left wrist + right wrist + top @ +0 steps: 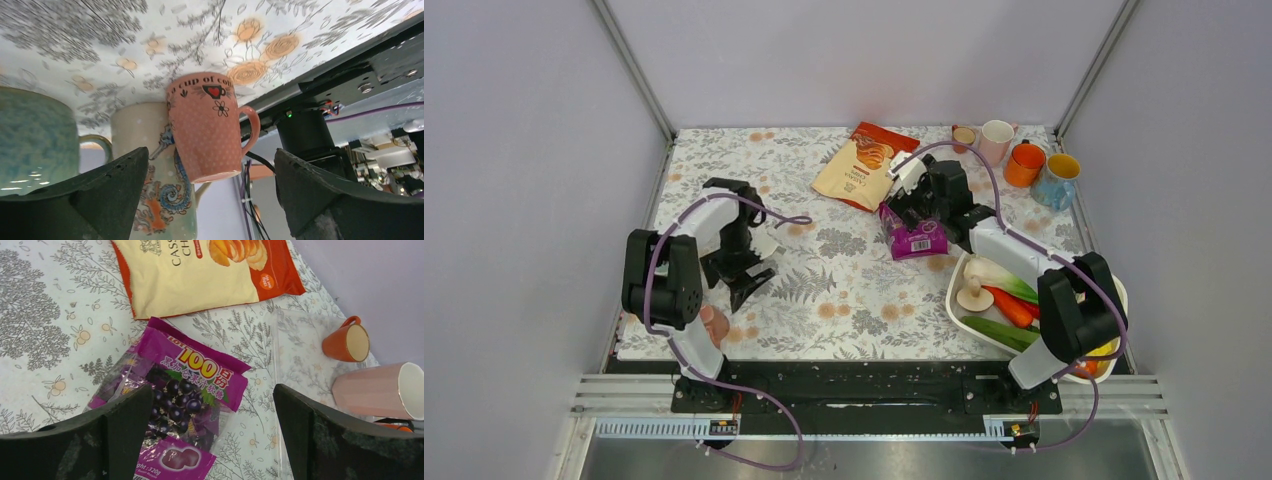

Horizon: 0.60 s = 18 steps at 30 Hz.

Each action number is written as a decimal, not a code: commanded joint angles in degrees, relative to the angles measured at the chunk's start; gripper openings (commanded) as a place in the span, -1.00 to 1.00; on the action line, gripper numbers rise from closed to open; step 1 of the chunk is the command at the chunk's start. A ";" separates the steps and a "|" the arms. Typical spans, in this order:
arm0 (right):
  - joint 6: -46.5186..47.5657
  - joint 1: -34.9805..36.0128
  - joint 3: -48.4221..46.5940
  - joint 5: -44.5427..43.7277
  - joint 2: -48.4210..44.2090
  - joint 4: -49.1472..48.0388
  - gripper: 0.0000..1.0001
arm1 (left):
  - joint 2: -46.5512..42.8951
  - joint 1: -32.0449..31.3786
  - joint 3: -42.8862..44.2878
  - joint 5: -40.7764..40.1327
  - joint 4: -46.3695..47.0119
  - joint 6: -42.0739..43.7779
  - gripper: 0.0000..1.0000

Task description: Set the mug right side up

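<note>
The mug (210, 130) is salmon pink with white dots, a red heart and lettering. It stands upside down, rim on the flowered tablecloth, handle to the right in the left wrist view. In the top view only a pink bit of the mug (714, 322) shows behind the left arm, near the table's front left edge. My left gripper (211, 155) is open, pointed at the mug from a short distance, nothing between its fingers. In the top view the left gripper (752, 283) hovers over the left part of the table. My right gripper (212, 387) is open and empty above a purple candy bag (175, 390).
A cream seahorse mug (150, 190) and a teal mug (35, 140) stand beside the pink one. A chips bag (859, 165) lies at the back. Several cups (1024, 163) stand at the back right. A white tray (1118, 300) of vegetables sits front right.
</note>
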<state>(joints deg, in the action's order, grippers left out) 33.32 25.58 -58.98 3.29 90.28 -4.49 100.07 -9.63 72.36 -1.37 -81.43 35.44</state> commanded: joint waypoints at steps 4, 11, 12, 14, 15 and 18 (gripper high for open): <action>-0.66 1.02 -3.25 -3.03 1.31 -1.29 0.99 | -2.85 -1.48 -5.83 -9.43 -1.58 -5.30 0.98; -0.19 1.35 -2.77 -2.94 1.07 -1.96 0.99 | -2.49 -3.29 -9.85 -14.41 2.06 -3.97 0.98; -0.12 1.32 -2.80 -2.97 1.23 -2.01 0.99 | -2.29 -3.29 -10.24 -14.77 2.28 -3.71 0.98; -0.03 1.31 -2.96 -2.90 1.56 -1.86 0.99 | -1.49 -3.34 -10.98 -14.29 2.61 -3.58 0.98; 0.11 1.31 -3.04 -2.90 1.63 -1.71 0.99 | -0.95 -3.42 -11.40 -14.10 3.01 -3.73 0.98; 0.34 1.40 -3.04 -2.98 1.59 -1.60 0.99 | 0.30 -3.64 -12.84 -13.48 3.82 -3.70 0.98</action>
<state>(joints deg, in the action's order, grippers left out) 33.17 26.26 -59.92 0.97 91.68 -4.69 99.83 -12.93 60.99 -12.97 -78.81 31.66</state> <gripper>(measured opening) 0.993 0.988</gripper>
